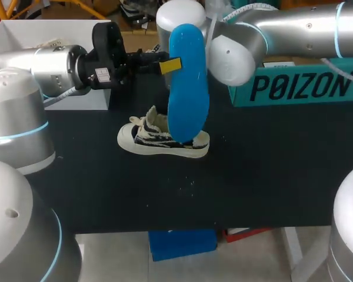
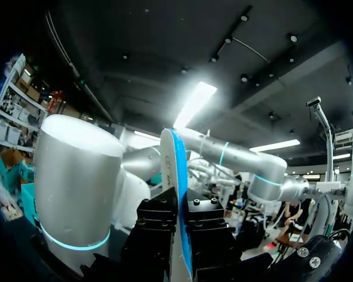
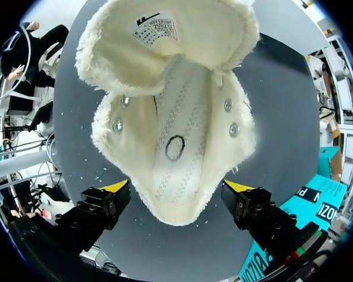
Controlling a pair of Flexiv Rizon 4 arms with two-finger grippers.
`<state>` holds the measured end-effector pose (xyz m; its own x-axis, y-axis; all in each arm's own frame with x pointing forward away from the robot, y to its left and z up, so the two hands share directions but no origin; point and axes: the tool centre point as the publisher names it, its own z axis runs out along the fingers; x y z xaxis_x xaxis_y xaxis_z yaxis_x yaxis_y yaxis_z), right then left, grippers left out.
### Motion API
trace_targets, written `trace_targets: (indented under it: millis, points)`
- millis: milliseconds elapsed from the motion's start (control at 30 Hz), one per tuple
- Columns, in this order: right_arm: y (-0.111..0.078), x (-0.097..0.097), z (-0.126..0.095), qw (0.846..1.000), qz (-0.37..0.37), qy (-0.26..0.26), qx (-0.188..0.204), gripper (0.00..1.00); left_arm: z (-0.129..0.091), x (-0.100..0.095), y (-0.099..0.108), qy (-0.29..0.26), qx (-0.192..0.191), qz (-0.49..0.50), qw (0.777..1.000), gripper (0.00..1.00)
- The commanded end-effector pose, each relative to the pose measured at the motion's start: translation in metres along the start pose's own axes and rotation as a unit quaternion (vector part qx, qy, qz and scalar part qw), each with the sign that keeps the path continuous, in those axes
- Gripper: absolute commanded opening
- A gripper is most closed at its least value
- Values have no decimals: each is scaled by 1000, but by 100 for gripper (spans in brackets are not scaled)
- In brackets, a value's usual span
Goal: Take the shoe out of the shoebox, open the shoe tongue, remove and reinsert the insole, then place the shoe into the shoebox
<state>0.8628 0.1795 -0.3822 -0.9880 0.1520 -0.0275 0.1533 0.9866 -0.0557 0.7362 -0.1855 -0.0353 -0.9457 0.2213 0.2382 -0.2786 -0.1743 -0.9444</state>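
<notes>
Head view: the blue insole (image 1: 188,88) stands on end above the striped sneaker (image 1: 163,140), which sits on the black table (image 1: 270,176) with its tongue folded open. The left gripper (image 1: 167,64) is clamped on the insole's edge. The right gripper (image 3: 176,191) hangs over the heel, fingers spread either side. Removal looks done; reinsertion comes next, which calls for angling the insole down into the opening.
</notes>
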Motion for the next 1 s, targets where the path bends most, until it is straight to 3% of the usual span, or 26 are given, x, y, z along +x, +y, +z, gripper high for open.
trace_targets:
  millis: [33,500,800,1000]
  points:
    - [-10,0,2,999,1,4,-53,100,2,0,1,-3,1,1,1000,0]
    - [-3,7,-12,973,21,23,-230,100,2,0,1,-3,1,1,1000,0]
    - [6,5,-5,943,19,-15,-333,100,2,0,1,-3,1,1,1000,0]
    - [-2,7,6,932,23,-29,-360,100,2,0,1,-3,1,1,1000,0]
